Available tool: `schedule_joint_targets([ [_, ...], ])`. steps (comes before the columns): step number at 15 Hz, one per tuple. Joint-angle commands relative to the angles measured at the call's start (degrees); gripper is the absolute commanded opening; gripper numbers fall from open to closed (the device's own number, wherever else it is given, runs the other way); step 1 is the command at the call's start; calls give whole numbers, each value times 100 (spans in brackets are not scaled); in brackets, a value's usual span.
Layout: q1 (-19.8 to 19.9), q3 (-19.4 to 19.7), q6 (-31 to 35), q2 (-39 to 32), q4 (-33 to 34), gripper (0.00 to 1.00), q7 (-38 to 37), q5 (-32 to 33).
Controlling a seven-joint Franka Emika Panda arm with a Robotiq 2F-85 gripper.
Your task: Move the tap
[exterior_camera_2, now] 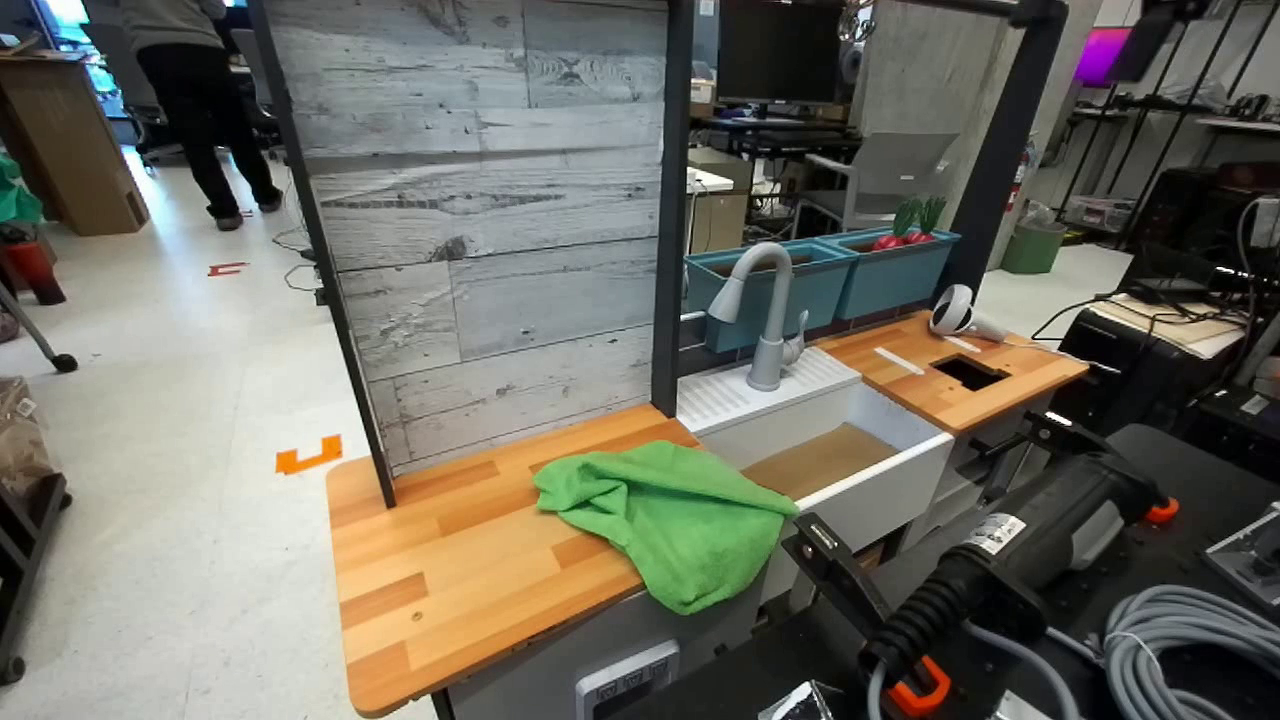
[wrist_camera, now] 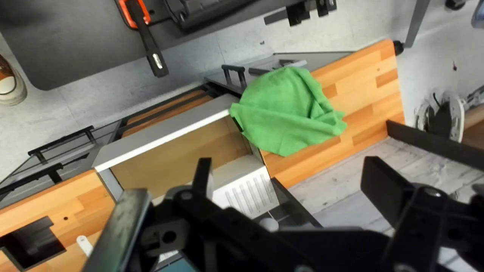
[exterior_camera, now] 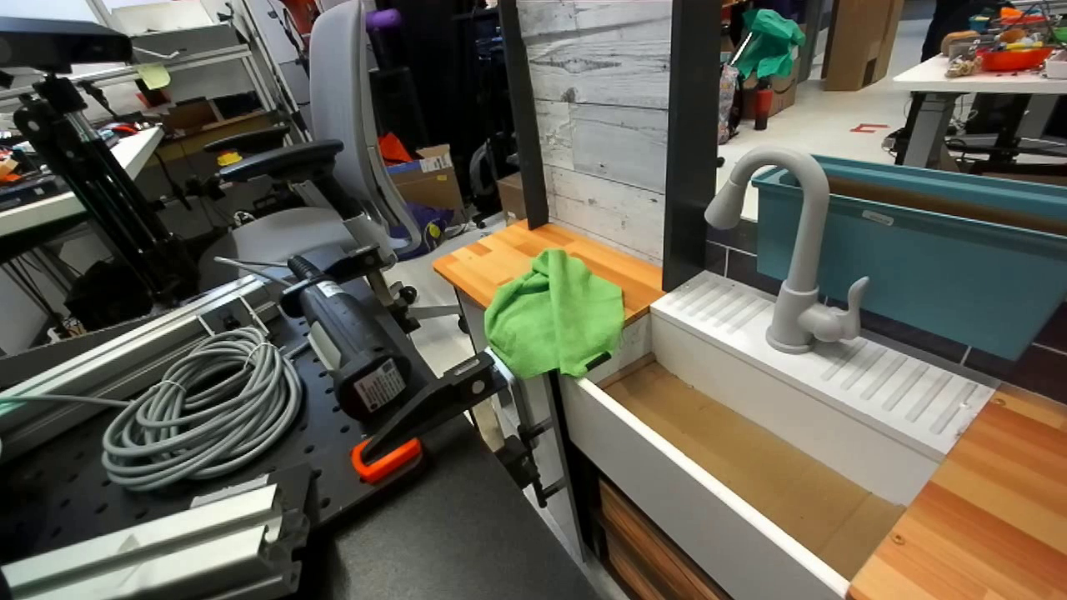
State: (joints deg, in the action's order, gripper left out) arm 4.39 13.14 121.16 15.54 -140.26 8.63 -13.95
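The tap (exterior_camera: 810, 237) is a matte grey gooseneck faucet with a thick round base and a small side lever. It stands upright on the white ribbed ledge behind the sink, and also shows in an exterior view (exterior_camera_2: 775, 325). In both exterior views its spout curves toward the wood panel side, with the lever on the opposite side. My gripper (wrist_camera: 289, 162) shows in the wrist view, open, with nothing between its fingers. It is above the sink area and hides most of the tap there. A pale round piece (wrist_camera: 269, 224) shows past it, perhaps the tap's spout.
The white sink (exterior_camera: 692, 467) has a brown bottom. A green cloth (exterior_camera_2: 680, 520) lies on the wooden counter (exterior_camera_2: 420, 570) beside it. A whitewashed panel with dark posts (exterior_camera_2: 480, 220) rises behind the counter. Teal planters (exterior_camera_2: 895, 275) stand behind the tap. A black table (exterior_camera: 450, 525) holds coiled cable.
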Motion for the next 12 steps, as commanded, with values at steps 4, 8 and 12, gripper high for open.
schedule_joint_targets([
  [4,-66,-358,1668,-1891,1186,100,-850,-1613],
  [8,52,-672,2917,-3084,1836,100,-1158,-2266],
  [12,139,-768,2894,-3103,1730,100,-1169,-2042],
])
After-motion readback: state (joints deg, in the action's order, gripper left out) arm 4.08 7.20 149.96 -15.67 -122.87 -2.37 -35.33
